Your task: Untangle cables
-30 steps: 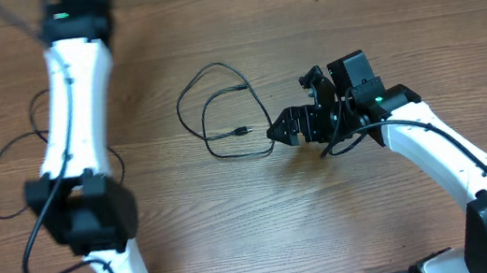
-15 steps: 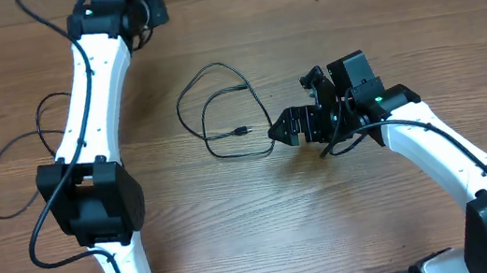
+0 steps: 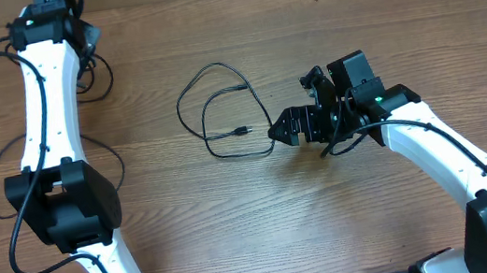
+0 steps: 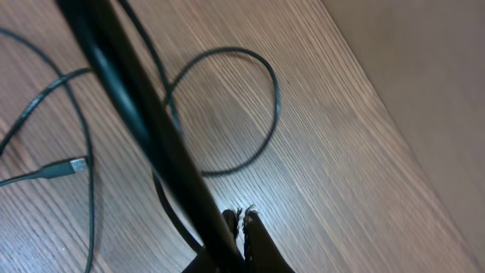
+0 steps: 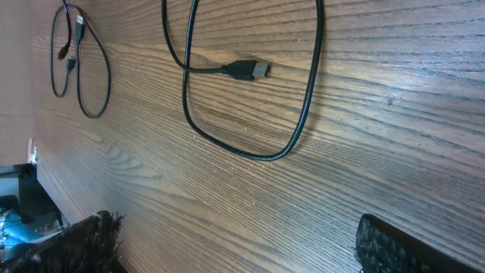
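Right wrist view puts the right gripper (image 5: 236,239) low in the frame, its two fingers far apart at the bottom corners with only bare table (image 5: 227,189) between them. Just ahead lies the middle cable (image 5: 303,114), a slack loop with its plug (image 5: 246,70) pointing inward. Far off in the upper left corner is a second cable (image 5: 95,83), bent into a narrow loop.

The overhead view shows something the wrist camera does not: this gripper sits just beside the loop's right edge, though I cannot tell whether they touch.

The overhead view also places the left gripper (image 3: 45,7) at the table's far left corner, mostly hidden by its arm. The left wrist view alone shows its fingertips (image 4: 248,220) pressed together. A thick arm cable (image 4: 136,121) crosses in front, a thin loop (image 4: 269,98) lies on the wood beyond, and a silver plug (image 4: 74,164) lies to the left.
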Controlling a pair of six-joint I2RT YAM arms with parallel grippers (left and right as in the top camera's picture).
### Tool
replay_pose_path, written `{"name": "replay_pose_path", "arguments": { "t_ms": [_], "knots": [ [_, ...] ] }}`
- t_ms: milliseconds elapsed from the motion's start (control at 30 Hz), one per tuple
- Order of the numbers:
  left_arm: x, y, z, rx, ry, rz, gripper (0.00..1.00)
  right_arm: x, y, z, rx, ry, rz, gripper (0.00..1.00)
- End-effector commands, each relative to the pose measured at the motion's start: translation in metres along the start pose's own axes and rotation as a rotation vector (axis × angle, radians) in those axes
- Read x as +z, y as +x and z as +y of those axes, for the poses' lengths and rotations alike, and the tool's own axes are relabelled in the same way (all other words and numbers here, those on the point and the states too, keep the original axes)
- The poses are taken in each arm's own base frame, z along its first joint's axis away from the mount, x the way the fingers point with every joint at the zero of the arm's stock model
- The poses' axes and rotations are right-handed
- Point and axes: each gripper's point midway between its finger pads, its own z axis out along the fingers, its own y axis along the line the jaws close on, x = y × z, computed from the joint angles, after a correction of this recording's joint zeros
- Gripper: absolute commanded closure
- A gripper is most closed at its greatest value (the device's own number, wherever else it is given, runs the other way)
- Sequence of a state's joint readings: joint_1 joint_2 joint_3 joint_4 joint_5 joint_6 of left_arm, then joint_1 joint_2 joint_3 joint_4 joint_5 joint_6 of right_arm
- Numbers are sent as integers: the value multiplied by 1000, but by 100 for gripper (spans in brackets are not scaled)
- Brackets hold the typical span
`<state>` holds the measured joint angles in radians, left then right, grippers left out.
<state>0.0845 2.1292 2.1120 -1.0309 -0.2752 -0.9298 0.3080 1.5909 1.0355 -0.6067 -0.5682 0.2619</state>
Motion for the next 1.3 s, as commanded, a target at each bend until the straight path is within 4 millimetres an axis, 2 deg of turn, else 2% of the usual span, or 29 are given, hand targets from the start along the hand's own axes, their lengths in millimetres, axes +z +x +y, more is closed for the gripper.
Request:
{"name": "replay_pose_path", "arguments": {
  "t_ms": [0,133,367,567,600,667,767,1000,1133,1267],
  "knots": [
    [-3,-16,19,-71,-73,-74,96,3,0,-4,4,11,3,2],
    [19,-12,38,-42,-184,-98,96,3,0,-4,3,11,2,1],
    [77,21,52,8,-284,-20,96,3,0,-4,4,11,3,1],
    [94,34,59,25,-320,10,95,3,0,-4,3,12,3,1],
    [94,34,59,25,-320,9,85,3,0,-4,3,12,2,1],
    [94,34,58,26,-318,9,58,3,0,-4,0,11,2,1],
    [95,37,56,54,-305,31,2,3,0,-4,0,11,3,2],
    [95,43,53,100,-280,78,0,3,0,-4,-4,13,3,1],
    [87,38,43,158,-238,85,0,3,0,-5,-3,19,1,0],
    [54,9,10,313,-119,28,0,3,0,-5,-4,19,0,0]
  ]
}}
